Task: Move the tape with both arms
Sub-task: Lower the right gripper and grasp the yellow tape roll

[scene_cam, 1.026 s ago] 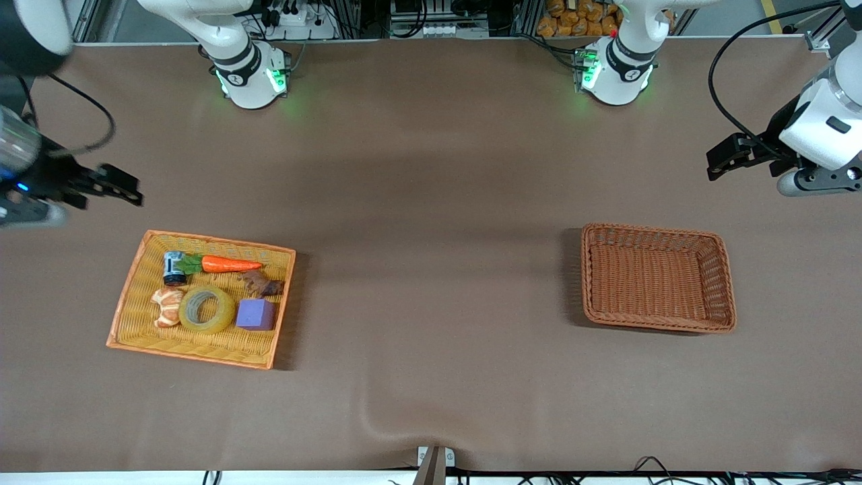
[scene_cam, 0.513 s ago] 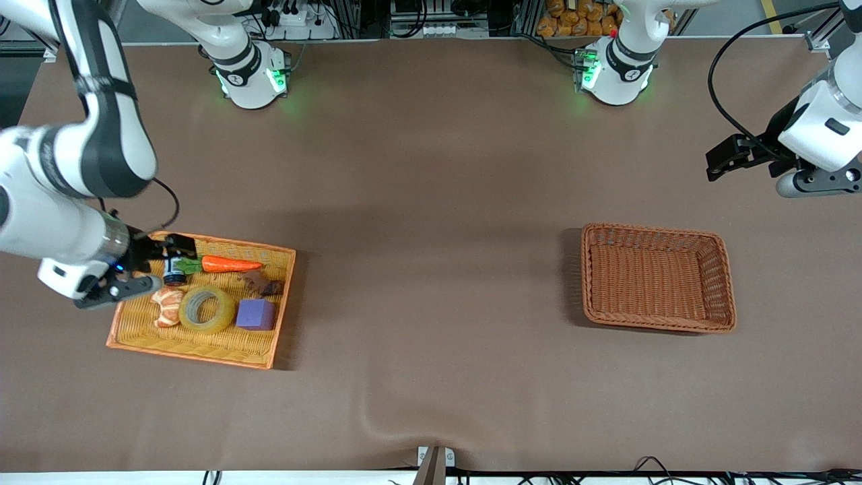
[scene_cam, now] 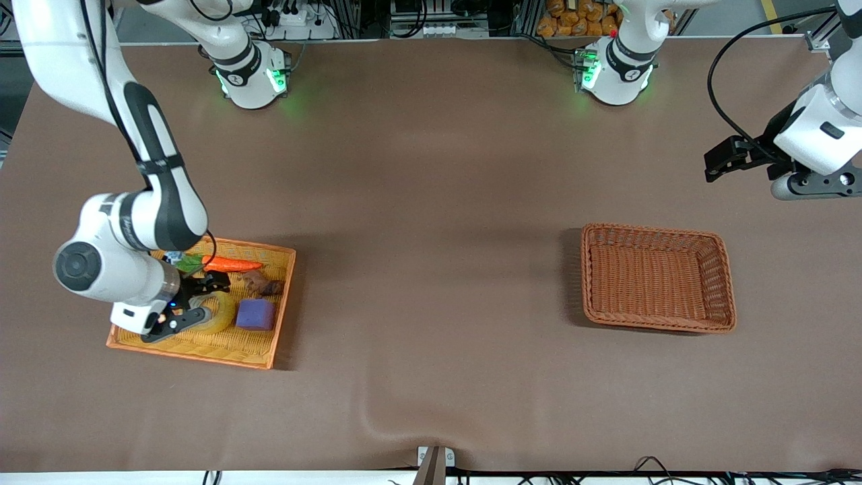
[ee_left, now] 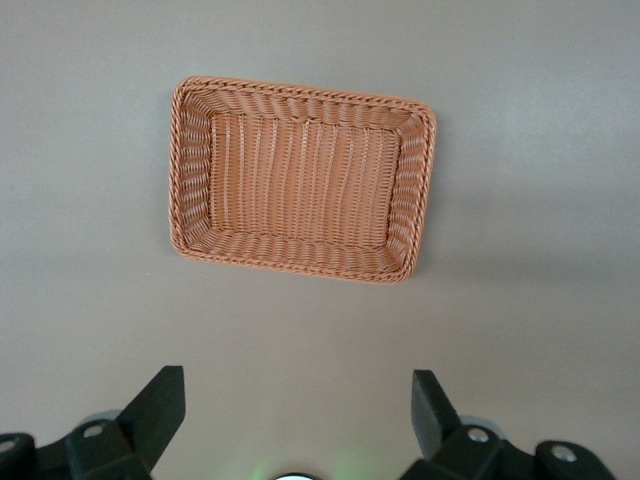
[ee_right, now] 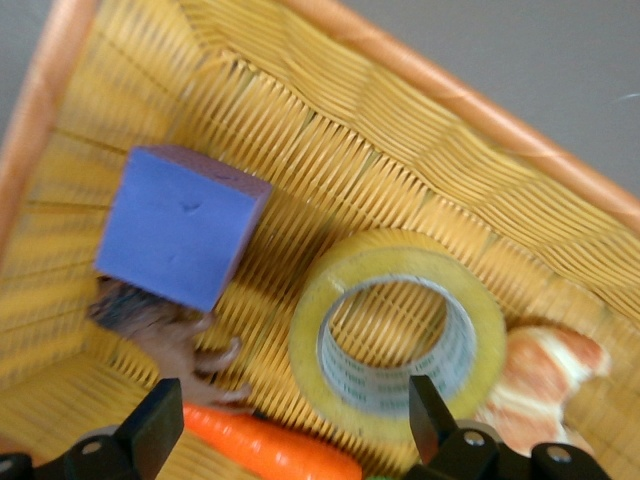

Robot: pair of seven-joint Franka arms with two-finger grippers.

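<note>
Your right gripper (scene_cam: 202, 296), fingers wide, hovers over the translucent yellow ring-shaped tape roll (ee_right: 397, 331), lower left of the front view; roll flat, hole upward. Left gripper (scene_cam: 718, 162) waits, spread wide.

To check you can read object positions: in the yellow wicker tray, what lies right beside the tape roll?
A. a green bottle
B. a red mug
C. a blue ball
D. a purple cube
D: the purple cube sits next to the tape roll in the yellow wicker tray.
</note>
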